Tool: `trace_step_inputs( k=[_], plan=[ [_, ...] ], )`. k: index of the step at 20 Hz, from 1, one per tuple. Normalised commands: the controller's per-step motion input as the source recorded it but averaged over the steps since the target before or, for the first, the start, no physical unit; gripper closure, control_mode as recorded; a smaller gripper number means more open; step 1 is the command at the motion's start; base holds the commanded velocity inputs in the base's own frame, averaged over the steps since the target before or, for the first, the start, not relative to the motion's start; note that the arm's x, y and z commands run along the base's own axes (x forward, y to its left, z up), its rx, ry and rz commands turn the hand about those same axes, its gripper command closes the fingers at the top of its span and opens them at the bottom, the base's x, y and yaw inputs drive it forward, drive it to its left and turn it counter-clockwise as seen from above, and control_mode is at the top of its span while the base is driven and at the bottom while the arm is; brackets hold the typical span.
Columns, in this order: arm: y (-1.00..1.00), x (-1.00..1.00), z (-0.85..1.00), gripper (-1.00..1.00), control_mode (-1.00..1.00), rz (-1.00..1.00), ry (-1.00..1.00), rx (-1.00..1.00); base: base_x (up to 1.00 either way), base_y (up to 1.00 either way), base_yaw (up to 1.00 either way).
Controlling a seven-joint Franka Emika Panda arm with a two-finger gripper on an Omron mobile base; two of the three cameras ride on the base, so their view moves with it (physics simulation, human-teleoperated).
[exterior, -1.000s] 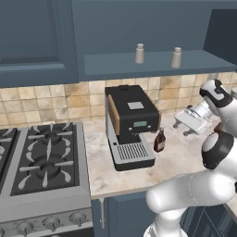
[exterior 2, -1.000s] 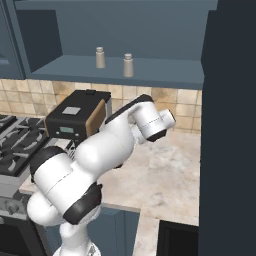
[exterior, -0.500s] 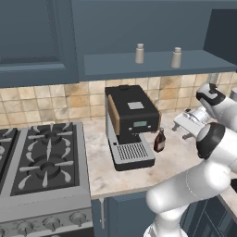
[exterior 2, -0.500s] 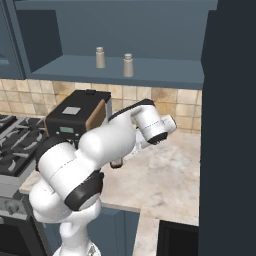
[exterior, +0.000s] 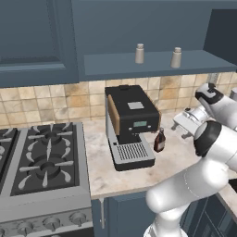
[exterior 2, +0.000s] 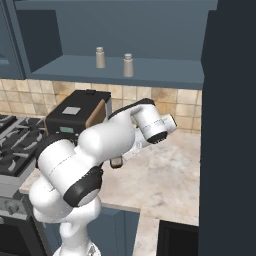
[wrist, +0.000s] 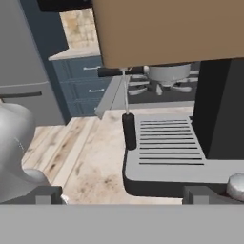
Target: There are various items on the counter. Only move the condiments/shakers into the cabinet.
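Two pale shakers (exterior: 140, 53) (exterior: 176, 57) stand on the floor of the open blue-grey cabinet (exterior: 152, 65); the right base view shows the same shakers (exterior 2: 100, 57) (exterior 2: 128, 65). A small dark bottle (exterior: 159, 140) stands on the beige counter (exterior: 115, 173), close against the right side of the coffee machine (exterior: 132, 122). My gripper (exterior: 181, 126) hovers right of the bottle, apart from it and a little higher. In the hand view the gripper (wrist: 125, 195) is open and holds nothing, facing the machine's drip tray (wrist: 164, 147). My arm partly hides the bottle (exterior 2: 116, 162).
A grey stove (exterior: 41, 157) with black grates borders the counter on the left. Shut cabinet doors (exterior: 32, 37) hang above it. A tall dark panel (exterior 2: 230, 125) closes off the right side. Bare counter (exterior 2: 165, 175) stretches right of the bottle.
The arm's elbow has swung and the hand has sunk slightly toward the counter near the bottle. The jaws stayed open. Bottle and shakers have not moved.
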Motion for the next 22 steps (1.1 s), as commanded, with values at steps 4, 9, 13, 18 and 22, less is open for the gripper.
trace_step_inputs(
  k=[4, 9, 13, 18, 22],
  plan=[
    [0.04, 0.12, 0.0, -1.0, -1.0, 0.0, 0.0, 0.0, 0.0, 0.0, 0.0],
    [0.02, 0.08, -0.03, -1.0, -1.0, 0.0, 0.0, 0.0, 0.0, 0.0, 0.0],
    [0.05, 0.01, -0.11, -1.0, -1.0, 0.01, 0.04, 0.0, 0.0, 0.0, 0.0],
    [0.15, 0.05, -0.13, -1.0, -1.0, 0.0, 0.03, 0.0, 0.0, 0.0, 0.0],
    [0.1, 0.22, -0.06, -1.0, -1.0, 0.0, 0.01, 0.0, 0.0, 0.0, 0.0]
  ],
)
